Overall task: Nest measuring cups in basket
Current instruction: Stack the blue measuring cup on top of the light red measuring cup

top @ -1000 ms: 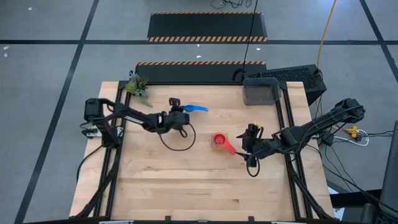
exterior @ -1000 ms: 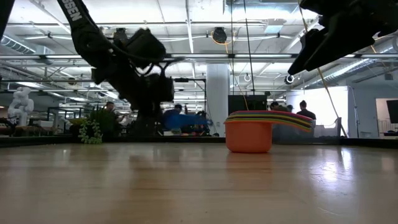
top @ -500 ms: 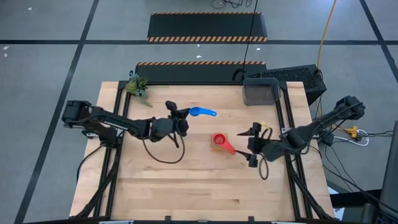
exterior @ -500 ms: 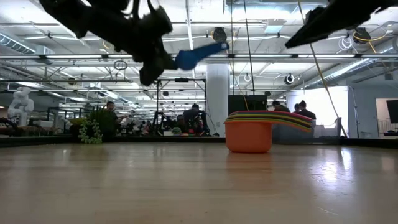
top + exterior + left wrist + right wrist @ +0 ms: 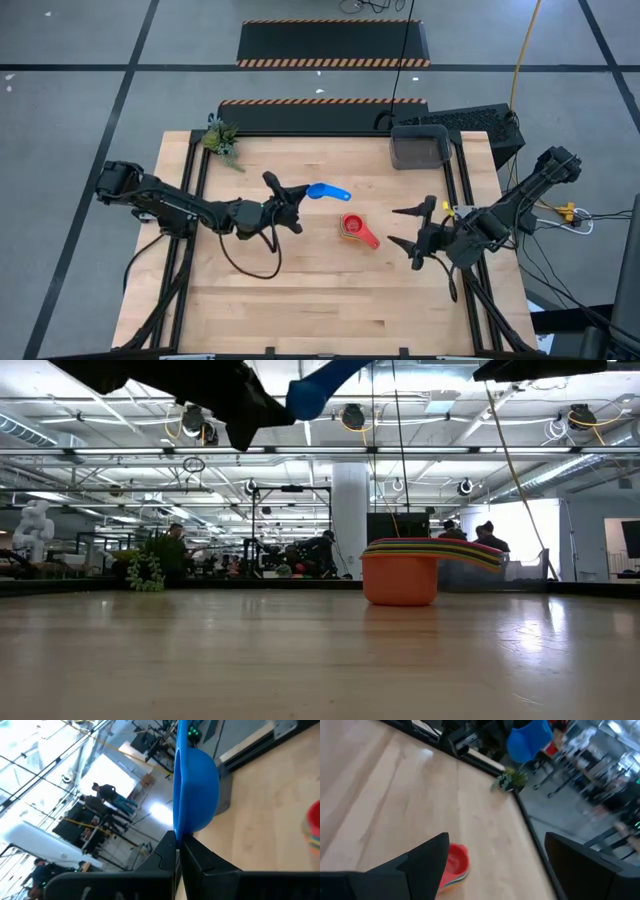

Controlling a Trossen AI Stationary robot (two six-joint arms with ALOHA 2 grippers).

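Blue cup (image 5: 327, 190) points toward basket (image 5: 420, 149), seemingly tilted, held by left tool (image 5: 296, 193).

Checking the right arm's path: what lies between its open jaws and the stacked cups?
Only bare tabletop, seen from above, separates the right gripper from the stacked cups.

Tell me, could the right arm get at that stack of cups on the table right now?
Probably yes. The right gripper is open and beside the stack of cups, with only bare table between. The left gripper holds the blue cup off to the side.
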